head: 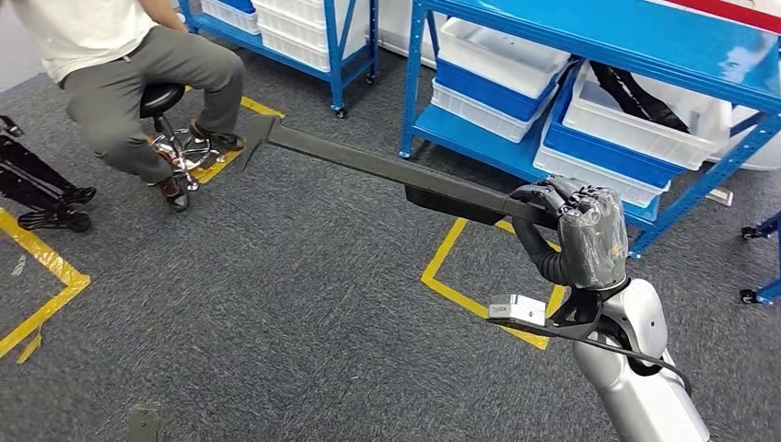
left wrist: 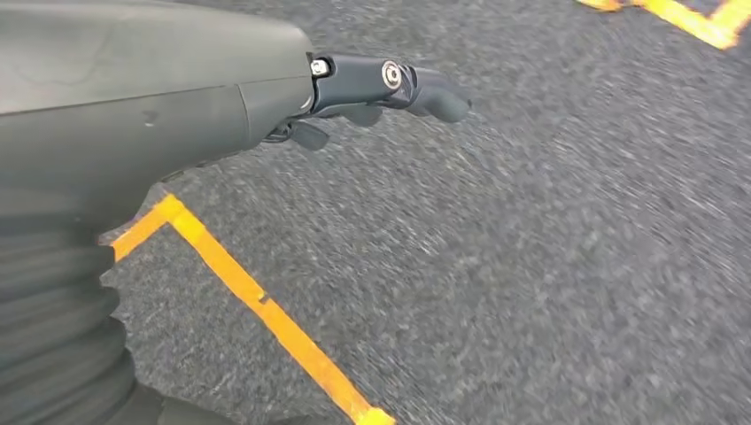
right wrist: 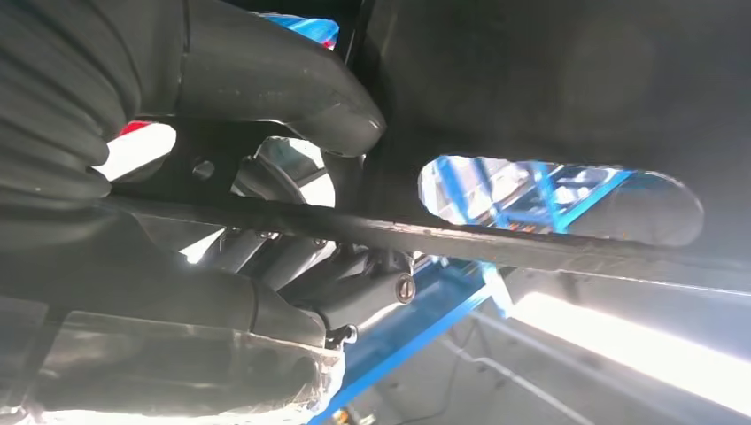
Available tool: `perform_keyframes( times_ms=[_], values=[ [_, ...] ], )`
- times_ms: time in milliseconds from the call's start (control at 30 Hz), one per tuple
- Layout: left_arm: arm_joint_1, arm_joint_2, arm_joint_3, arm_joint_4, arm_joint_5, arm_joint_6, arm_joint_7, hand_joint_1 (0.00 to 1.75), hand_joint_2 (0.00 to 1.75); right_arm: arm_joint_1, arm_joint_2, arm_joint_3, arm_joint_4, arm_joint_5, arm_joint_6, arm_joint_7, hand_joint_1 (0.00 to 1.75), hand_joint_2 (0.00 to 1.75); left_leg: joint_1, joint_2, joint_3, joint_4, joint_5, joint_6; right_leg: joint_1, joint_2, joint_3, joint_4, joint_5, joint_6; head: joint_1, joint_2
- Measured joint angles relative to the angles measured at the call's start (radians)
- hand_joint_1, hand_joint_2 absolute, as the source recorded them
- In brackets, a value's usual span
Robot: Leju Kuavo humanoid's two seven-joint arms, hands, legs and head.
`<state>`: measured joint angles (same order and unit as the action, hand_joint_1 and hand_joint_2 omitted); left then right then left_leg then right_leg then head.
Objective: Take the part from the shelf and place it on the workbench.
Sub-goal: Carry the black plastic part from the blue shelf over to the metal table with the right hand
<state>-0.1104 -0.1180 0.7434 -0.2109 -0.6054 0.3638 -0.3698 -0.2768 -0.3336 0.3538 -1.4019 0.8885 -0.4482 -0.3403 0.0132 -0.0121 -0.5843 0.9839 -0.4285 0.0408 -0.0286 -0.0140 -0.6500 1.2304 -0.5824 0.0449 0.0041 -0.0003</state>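
One long, flat, dark grey bar-shaped part [head: 368,164] is gripped at one end by the right hand [head: 578,230], whose dark fingers [head: 553,195] are wrapped over its top while the grey thumb curls beneath. It stretches away from the hand in mid-air above the floor, its far tip near the seated person's feet. In the right wrist view the part [right wrist: 549,124] crosses close to the camera, with an elongated slot cut through it, and the thumb [right wrist: 266,80] and fingers [right wrist: 301,266] close around its thin edge. The left hand [left wrist: 266,106] hangs over the floor holding nothing, its dark fingers [left wrist: 398,84] held out straight and close together.

Dark grey speckled carpet [head: 304,313] covers the floor, marked with yellow tape lines [head: 460,285] forming rectangular outlines. A blue metal shelf rack [head: 589,55] stands behind the right hand, carrying white plastic bins [head: 645,120] on its lower tiers; one bin holds a black object I cannot identify. A second blue rack [head: 304,37] with white bins stands further back. A person in a white shirt and grey trousers [head: 129,74] sits on a black wheeled stool [head: 170,120] by a tape line. A black folded stand [head: 37,189] rests on the carpet at the left edge.
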Motion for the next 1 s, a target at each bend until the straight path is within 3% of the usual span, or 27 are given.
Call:
perform_keyframes(
  times_ms=[33,67,133,200,267,300,333,400,467,533,567,600,667,733,767,833,900,1000],
  values=[
    [0.001,0.000,0.000,0.000,-0.001,0.000,0.000,0.00,1.75,0.004,-0.002,0.000,0.000,0.000,0.000,0.000,1.75,1.75,-0.004,-0.014,-0.002,0.000,0.001,0.002,0.004,0.005,-0.028,0.051,-0.014,0.000,0.000,0.000],
    [0.003,0.000,0.000,0.000,-0.002,0.000,0.000,0.00,1.75,0.006,-0.004,0.000,0.000,0.000,0.000,0.000,1.75,1.75,-0.009,-0.029,-0.002,0.000,0.002,0.004,0.009,0.009,-0.034,0.058,-0.009,0.002,0.000,0.000],
    [0.004,0.000,0.000,0.000,-0.003,0.000,0.001,0.00,1.75,0.007,-0.008,0.000,0.000,0.000,0.000,0.000,1.75,1.75,-0.019,-0.058,-0.001,0.001,0.004,0.007,0.021,0.024,0.012,-0.052,0.046,0.004,0.000,0.000],
    [0.005,-0.002,0.000,0.000,-0.003,-0.001,0.001,0.00,1.75,0.005,-0.013,0.000,0.000,0.000,0.000,0.000,1.75,1.75,-0.025,-0.083,-0.003,0.002,0.005,0.007,0.030,0.061,0.075,-0.193,0.103,-0.010,-0.001,0.000],
    [0.008,-0.003,0.001,0.000,-0.002,-0.001,0.002,0.00,1.75,0.003,-0.016,0.002,0.000,0.000,0.001,0.000,1.75,1.75,-0.027,-0.101,-0.011,0.003,0.008,0.003,0.036,0.075,0.096,-0.241,0.120,-0.027,-0.001,0.000],
    [0.011,-0.002,0.001,0.000,-0.002,-0.002,0.002,0.00,1.75,0.001,-0.017,0.003,0.000,0.000,0.001,0.000,1.75,1.75,-0.027,-0.109,-0.015,0.003,0.010,0.000,0.037,0.064,0.097,-0.242,0.123,-0.033,0.000,0.000],
    [0.013,-0.001,0.001,0.000,-0.001,-0.002,0.002,0.00,1.75,-0.001,-0.016,0.004,0.000,0.000,0.002,0.000,1.75,1.75,-0.026,-0.109,-0.019,0.007,0.009,-0.004,0.031,0.055,0.098,-0.245,0.126,-0.038,0.000,0.000],
    [0.014,0.000,0.001,0.000,-0.001,-0.002,0.001,0.00,1.75,-0.006,-0.015,0.006,0.000,0.000,0.003,-0.001,1.75,1.75,-0.028,-0.071,-0.039,0.048,-0.019,-0.013,0.019,0.034,0.103,-0.255,0.130,-0.055,-0.003,0.000],
    [0.011,0.001,0.001,0.000,-0.001,-0.002,-0.001,0.00,1.75,-0.010,-0.015,0.008,0.000,-0.001,0.003,-0.001,1.75,1.75,-0.024,-0.018,-0.096,0.164,-0.081,-0.027,0.017,0.011,0.108,-0.260,0.129,-0.071,-0.006,0.000],
    [0.010,0.002,0.001,0.000,-0.003,-0.002,-0.001,0.00,1.75,-0.008,-0.016,0.009,0.000,-0.004,0.003,-0.002,1.75,1.75,-0.010,0.000,-0.160,0.285,-0.126,-0.041,0.019,-0.012,0.109,-0.259,0.127,-0.073,-0.007,0.000],
    [0.011,0.002,0.001,0.000,-0.006,-0.002,0.000,0.00,1.75,-0.004,-0.017,0.009,-0.001,-0.006,0.003,-0.001,1.75,1.75,-0.003,0.005,-0.170,0.298,-0.121,-0.047,0.018,-0.023,0.109,-0.259,0.125,-0.072,-0.008,0.000],
    [0.011,0.002,0.001,0.000,-0.008,-0.001,0.000,0.00,1.75,0.000,-0.018,0.010,-0.002,-0.008,0.003,-0.001,1.75,1.75,0.004,0.012,-0.159,0.273,-0.098,-0.053,0.017,-0.033,0.110,-0.258,0.123,-0.069,-0.008,0.000],
    [0.009,0.002,0.001,0.000,-0.013,0.000,0.001,0.00,1.75,0.010,-0.021,0.009,-0.008,-0.010,0.001,0.001,1.75,1.75,0.012,0.050,-0.085,0.134,-0.034,-0.060,0.016,-0.053,0.113,-0.253,0.116,-0.058,-0.008,0.000],
    [0.006,0.002,0.001,0.000,-0.016,0.001,0.002,0.00,1.75,0.019,-0.026,0.006,-0.018,-0.009,0.000,0.003,1.75,1.75,0.010,0.080,-0.029,0.034,-0.003,-0.054,0.022,-0.070,0.116,-0.248,0.107,-0.044,-0.006,0.000],
    [0.005,0.002,0.001,0.000,-0.018,0.001,0.003,0.00,1.75,0.023,-0.029,0.005,-0.023,-0.009,0.000,0.004,1.75,1.75,0.007,0.083,-0.023,0.019,-0.002,-0.048,0.026,-0.078,0.117,-0.247,0.104,-0.038,-0.004,0.000],
    [0.005,0.002,0.000,0.000,-0.021,0.001,0.004,0.00,1.75,0.028,-0.032,0.004,-0.032,-0.009,-0.001,0.005,1.75,1.75,0.001,0.059,-0.024,0.016,0.001,-0.031,0.030,-0.096,0.121,-0.250,0.100,-0.025,-0.001,0.000],
    [0.004,0.001,0.000,0.000,-0.022,0.001,0.003,0.00,1.75,0.032,-0.035,0.002,-0.038,-0.009,-0.002,0.005,1.75,1.75,0.002,0.039,-0.018,0.004,0.009,-0.014,0.028,-0.073,0.114,-0.222,0.080,-0.020,-0.001,0.000],
    [0.001,0.001,0.000,0.000,-0.023,0.001,0.004,0.00,1.75,0.046,-0.045,-0.002,-0.042,-0.009,-0.003,0.007,1.75,1.75,0.004,0.004,-0.015,-0.001,0.014,0.000,0.018,-0.002,0.028,-0.040,-0.002,-0.029,0.007,0.000]
  ],
)
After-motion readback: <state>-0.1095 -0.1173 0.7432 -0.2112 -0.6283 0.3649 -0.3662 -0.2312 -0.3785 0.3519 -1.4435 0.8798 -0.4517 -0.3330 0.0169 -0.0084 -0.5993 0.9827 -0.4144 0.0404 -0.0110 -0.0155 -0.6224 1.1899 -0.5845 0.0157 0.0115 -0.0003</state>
